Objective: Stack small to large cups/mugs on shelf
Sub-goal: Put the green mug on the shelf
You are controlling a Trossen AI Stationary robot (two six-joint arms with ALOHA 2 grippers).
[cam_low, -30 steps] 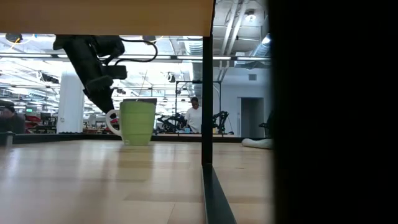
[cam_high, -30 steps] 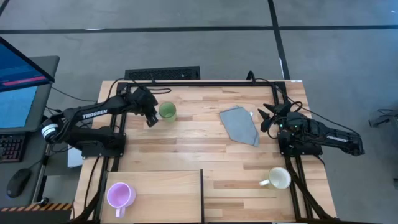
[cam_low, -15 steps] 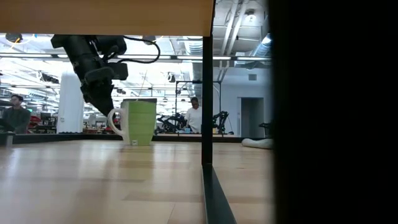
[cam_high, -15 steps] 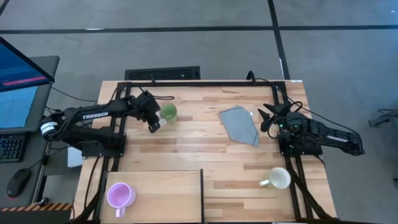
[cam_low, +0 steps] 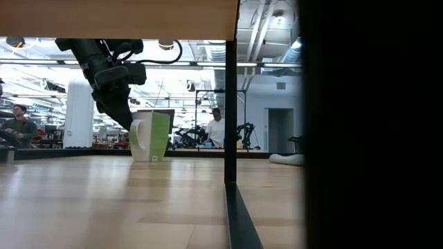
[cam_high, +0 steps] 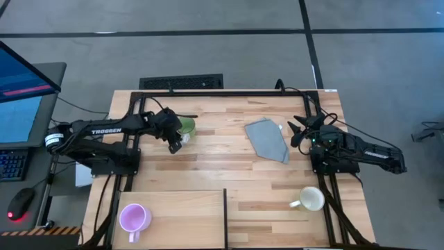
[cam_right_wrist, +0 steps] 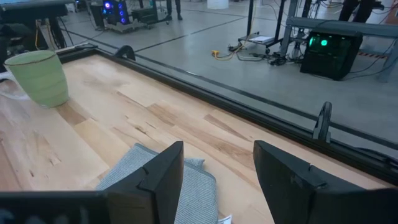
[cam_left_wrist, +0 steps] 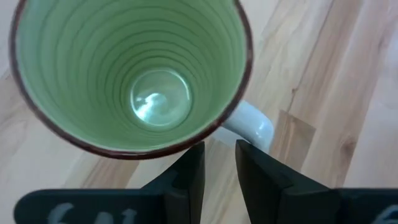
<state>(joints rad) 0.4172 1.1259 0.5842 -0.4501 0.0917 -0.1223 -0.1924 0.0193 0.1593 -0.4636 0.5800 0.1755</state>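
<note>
Inside green mug [cam_left_wrist: 134, 74]: ridged wall, white handle [cam_left_wrist: 252, 121], unseen overhead

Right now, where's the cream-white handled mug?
In the high view the cream-white handled mug stands on the striped plank tabletop near the front right corner, beside the right arm's base, right of the light-wood shelf board.

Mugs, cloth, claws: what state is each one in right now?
green mug: upright, empty, left claw part open near its handle
purple mug: upright on the shelf
white mug: upright on the table, untouched
grey cloth: folded, flat
right claw: open, empty, beside the cloth
</note>
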